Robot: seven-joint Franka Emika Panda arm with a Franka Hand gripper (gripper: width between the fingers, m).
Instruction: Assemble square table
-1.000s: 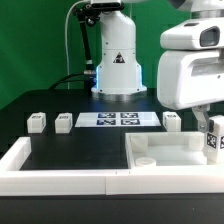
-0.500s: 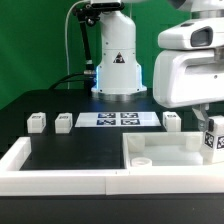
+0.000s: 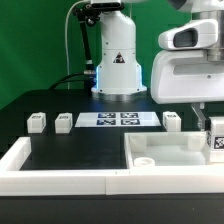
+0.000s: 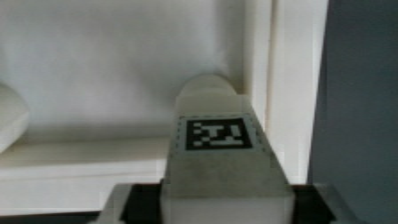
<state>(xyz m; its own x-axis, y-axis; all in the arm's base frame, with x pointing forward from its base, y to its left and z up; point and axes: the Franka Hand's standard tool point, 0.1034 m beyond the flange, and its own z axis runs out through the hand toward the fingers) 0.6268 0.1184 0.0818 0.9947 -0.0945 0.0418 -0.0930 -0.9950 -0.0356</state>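
Gripper clamped on tagged table leg, standing on square tabletop's corner. Leg-mounting step, judged; leg being screwed into tabletop's corner.

Supporting surface: black work table, flat and matte.

Marker board: lies flat on the table, tags facing up.

First leg: stands on the table, well off the marker board toward the exterior view's left.

Second leg: stands between the first leg and the marker board, just beside the board.

Third leg: stands just beside the board's opposite end.

Rim wall: on the table, nearer the camera than the marker board.

Tabletop slab: lies flat, nearer the camera than the board, against the rim wall.

Robot base: stands behind the board.
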